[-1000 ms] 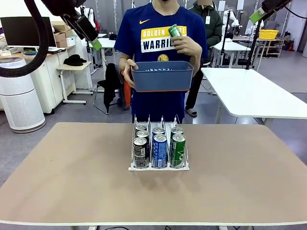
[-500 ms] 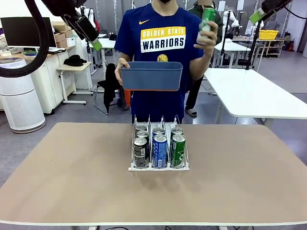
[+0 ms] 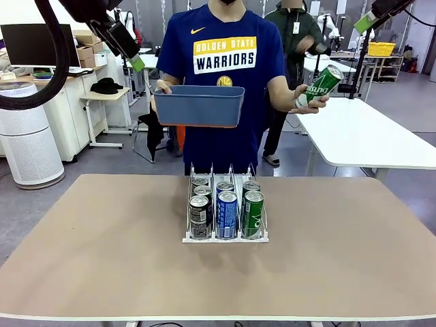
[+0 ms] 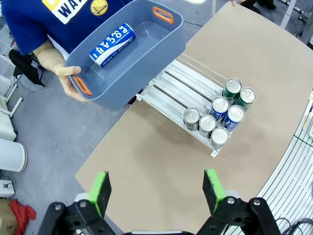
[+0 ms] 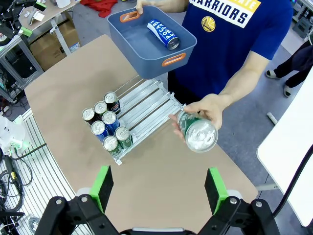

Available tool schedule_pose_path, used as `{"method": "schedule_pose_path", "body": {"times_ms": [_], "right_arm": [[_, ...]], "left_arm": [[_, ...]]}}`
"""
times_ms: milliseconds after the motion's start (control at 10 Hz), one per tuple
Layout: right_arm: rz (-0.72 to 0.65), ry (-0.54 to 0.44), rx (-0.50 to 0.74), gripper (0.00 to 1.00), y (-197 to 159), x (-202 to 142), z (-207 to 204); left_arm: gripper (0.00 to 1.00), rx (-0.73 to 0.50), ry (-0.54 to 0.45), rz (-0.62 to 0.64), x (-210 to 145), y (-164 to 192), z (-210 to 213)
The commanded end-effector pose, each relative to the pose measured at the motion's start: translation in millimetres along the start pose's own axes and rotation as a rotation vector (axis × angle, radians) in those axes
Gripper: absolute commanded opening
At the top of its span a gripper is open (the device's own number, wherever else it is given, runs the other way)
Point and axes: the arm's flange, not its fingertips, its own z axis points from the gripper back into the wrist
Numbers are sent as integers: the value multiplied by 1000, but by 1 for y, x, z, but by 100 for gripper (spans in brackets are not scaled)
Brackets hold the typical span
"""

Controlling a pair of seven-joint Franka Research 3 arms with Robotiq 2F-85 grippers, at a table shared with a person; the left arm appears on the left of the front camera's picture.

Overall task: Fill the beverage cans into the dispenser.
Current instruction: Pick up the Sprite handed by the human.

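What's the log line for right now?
person: holds green can, blue-grey bin | bin: one blue can inside | dispenser: seven cans | left gripper: open, empty | right gripper: open, empty

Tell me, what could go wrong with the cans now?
1. The green can is tilted in one hand, held out in the air to the side. It might slip and fall.
2. The bin hangs from just the other hand, and the blue can lies loose inside. That can could roll and tip the bin.
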Motion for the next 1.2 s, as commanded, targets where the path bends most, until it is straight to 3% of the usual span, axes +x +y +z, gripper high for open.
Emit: {"method": "schedule_pose_path", "body": {"times_ms": [0, 1100], "right_arm": [[1, 5, 6, 100, 1, -2, 0], [1, 5, 6, 100, 1, -2, 0]], "left_arm": [[100, 0, -1, 0, -1, 1, 1], [100, 0, -1, 0, -1, 1, 1]]}}
